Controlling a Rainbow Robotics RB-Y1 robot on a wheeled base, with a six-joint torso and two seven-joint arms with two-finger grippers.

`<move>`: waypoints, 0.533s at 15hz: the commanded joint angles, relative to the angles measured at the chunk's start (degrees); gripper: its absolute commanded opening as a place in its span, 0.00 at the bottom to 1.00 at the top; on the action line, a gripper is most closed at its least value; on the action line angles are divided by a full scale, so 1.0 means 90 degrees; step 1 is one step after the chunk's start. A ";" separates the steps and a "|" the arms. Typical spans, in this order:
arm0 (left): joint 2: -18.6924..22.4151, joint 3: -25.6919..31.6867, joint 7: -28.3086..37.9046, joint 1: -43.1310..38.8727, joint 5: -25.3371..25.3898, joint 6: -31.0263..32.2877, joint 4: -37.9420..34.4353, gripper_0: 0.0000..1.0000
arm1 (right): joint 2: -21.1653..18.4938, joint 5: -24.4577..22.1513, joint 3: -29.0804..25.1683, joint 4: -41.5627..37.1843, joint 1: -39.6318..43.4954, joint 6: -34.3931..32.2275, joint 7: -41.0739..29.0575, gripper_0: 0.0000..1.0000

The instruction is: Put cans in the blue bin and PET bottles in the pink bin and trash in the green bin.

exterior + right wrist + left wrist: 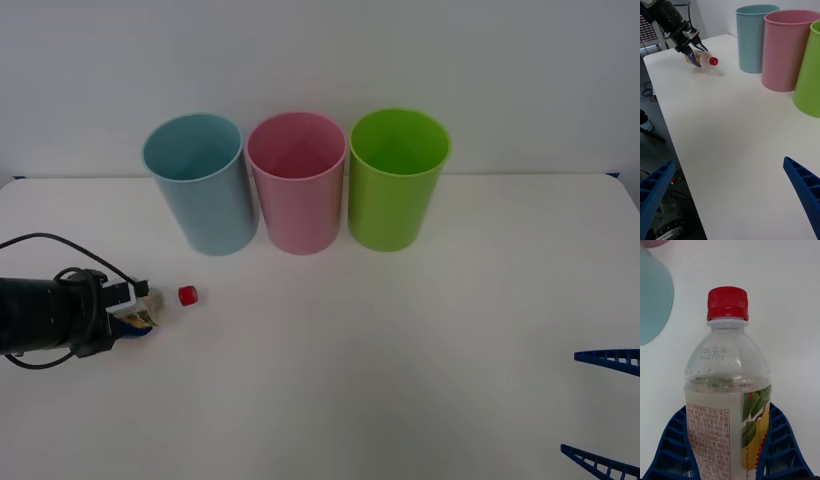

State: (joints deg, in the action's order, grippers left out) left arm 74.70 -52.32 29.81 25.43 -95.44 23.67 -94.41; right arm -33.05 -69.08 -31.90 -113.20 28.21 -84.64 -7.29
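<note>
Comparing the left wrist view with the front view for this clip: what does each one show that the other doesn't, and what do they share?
Left wrist view alone: the bottle's label print, a stamped date code on its clear shoulder, and the left pincer's blue ribbed fingers pressed against both sides of the PET bottle.

Front view alone: the green bin at the end of the row, with the pink bin in the middle, and the right pincer open at the table's near right edge.

Both: the bottle's red cap, the blue bin and the white table.
</note>
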 commanded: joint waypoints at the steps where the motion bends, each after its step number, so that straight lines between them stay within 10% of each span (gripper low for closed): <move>1: 0.0147 0.0130 0.0125 -0.0267 0.0810 -0.0140 -0.0301 0.00 | 0.0000 0.0000 0.0000 0.0000 0.0000 0.0000 0.0000 1.00; 8: -0.0595 0.2611 0.0135 -0.2142 0.2187 0.0544 -0.1072 0.00 | 0.0000 0.0000 0.0000 0.0000 0.0000 0.0000 0.0000 1.00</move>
State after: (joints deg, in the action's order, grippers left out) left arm 70.98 -31.90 31.01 8.08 -75.65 26.75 -103.96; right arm -33.05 -69.08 -31.90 -113.20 28.21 -84.64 -7.30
